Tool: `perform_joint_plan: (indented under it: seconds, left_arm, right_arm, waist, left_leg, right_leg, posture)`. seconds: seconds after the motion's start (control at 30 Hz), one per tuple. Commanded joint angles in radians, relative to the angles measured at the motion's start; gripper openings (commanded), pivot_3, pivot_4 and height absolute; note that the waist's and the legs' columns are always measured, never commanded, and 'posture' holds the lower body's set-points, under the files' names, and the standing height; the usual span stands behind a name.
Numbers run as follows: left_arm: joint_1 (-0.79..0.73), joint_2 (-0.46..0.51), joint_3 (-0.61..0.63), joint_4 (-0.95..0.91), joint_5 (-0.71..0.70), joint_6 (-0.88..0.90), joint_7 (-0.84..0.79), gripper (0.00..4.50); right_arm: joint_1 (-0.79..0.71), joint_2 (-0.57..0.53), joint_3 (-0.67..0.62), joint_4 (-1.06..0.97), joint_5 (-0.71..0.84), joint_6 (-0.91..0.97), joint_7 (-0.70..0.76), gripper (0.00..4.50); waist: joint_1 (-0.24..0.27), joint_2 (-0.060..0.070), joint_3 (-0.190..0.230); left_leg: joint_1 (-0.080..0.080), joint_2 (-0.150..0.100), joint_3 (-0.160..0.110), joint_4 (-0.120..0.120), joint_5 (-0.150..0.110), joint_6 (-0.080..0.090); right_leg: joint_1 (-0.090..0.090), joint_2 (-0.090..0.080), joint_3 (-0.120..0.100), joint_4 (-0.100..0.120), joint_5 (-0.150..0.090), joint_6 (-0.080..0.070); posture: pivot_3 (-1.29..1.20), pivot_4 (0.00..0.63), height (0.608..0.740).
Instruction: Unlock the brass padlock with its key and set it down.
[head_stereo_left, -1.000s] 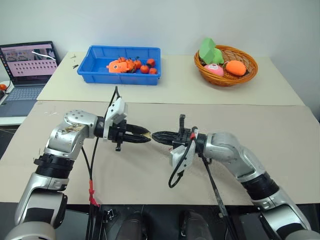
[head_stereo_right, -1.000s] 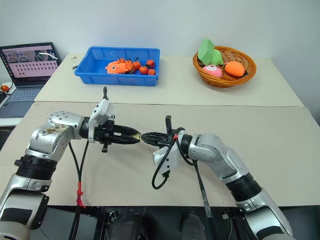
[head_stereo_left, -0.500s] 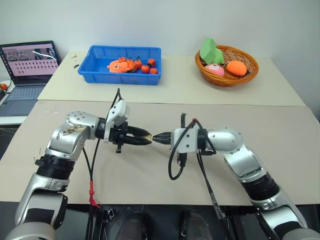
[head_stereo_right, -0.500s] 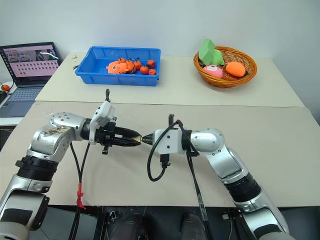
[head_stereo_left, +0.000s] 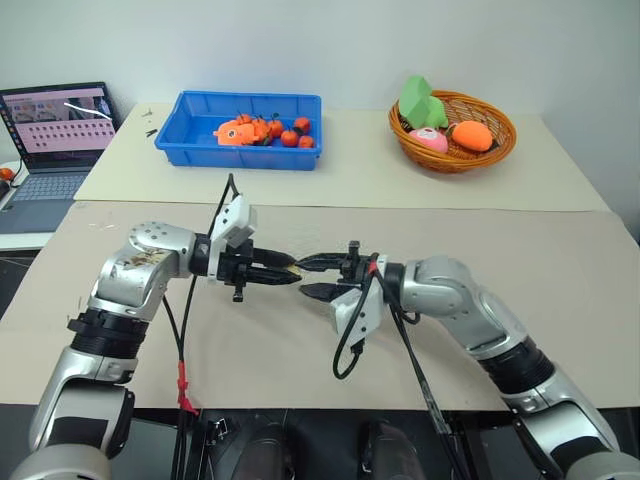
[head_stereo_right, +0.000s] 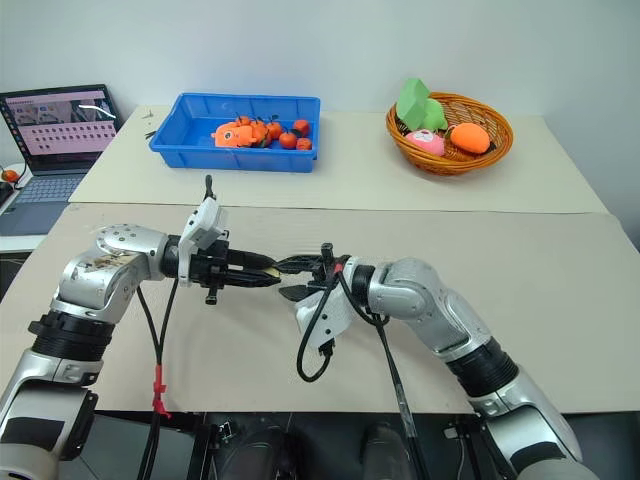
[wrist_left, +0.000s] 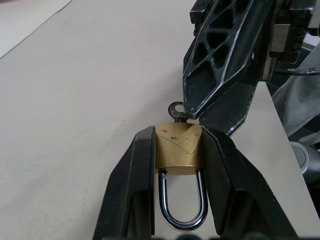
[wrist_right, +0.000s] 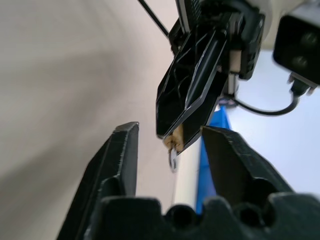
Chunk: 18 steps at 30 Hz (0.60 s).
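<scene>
Head cam, left eye: my left end effector (head_stereo_left: 287, 273) is pinched on the brass padlock (head_stereo_left: 291, 270), held up over the table (head_stereo_left: 560, 270) at mid-front. Right end effector (head_stereo_left: 309, 277) faces it tip to tip, fingers spread, one above and one below the lock's end. Behind: blue bin (head_stereo_left: 195, 135) of small orange items, wicker basket (head_stereo_left: 500, 150) with toy produce, laptop (head_stereo_left: 55, 130) at far left; its screen text is too small to read.

Right eye: same layout, nothing to add.

Left wrist cam: padlock body clamped between both black fingers (wrist_left: 132, 190), silver shackle (wrist_left: 182, 210) pointing back toward the wrist. I can't tell whether the shackle is latched. The key (wrist_left: 176, 110) sticks out of the far face of the body, ring end showing. Right end effector's fingers sit just beside the key; contact unclear. Faint scratches on the brass, no readable brand.

Right wrist cam: my own two fingers (wrist_right: 120, 160) stand apart with nothing gripped. Between them, the left end effector's tip with a sliver of brass and the key's ring hanging off it.
</scene>
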Motion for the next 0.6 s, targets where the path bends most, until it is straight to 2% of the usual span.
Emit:
perform_joint_plan:
  seconds: [0.03,0.27,0.6]
  left_arm:
    - [-0.015,0.007,0.019,-0.036,-0.011,-0.003,-0.001,0.84]
    - [-0.020,0.006,0.016,-0.034,-0.010,-0.002,0.000,0.84]
    - [-0.023,0.006,0.015,-0.032,-0.009,-0.005,0.000,0.84]
  right_arm:
    - [-0.026,0.002,-0.030,0.016,-0.078,-0.091,-0.115,2.33]
    - [-0.048,0.026,-0.032,0.065,-0.195,-0.137,-0.256,2.33]
    - [-0.047,0.056,-0.028,0.063,-0.211,-0.131,-0.284,2.33]
  waist:
    - [0.000,0.000,0.000]
    - [-0.003,0.000,0.000]
    - [-0.003,0.000,0.000]
  left_leg:
    - [0.000,0.000,0.000,0.000,0.000,0.000]
    - [0.000,0.000,0.000,0.000,0.000,0.000]
    - [0.000,0.000,0.000,0.000,0.000,0.000]
  right_leg:
    - [0.000,0.000,0.000,0.000,0.000,0.000]
    - [0.000,0.000,0.000,0.000,0.000,0.000]
    - [0.000,0.000,0.000,0.000,0.000,0.000]
  posture:
    - [0.00,0.150,0.692]
    - [0.00,0.150,0.692]
    - [0.00,0.150,0.692]
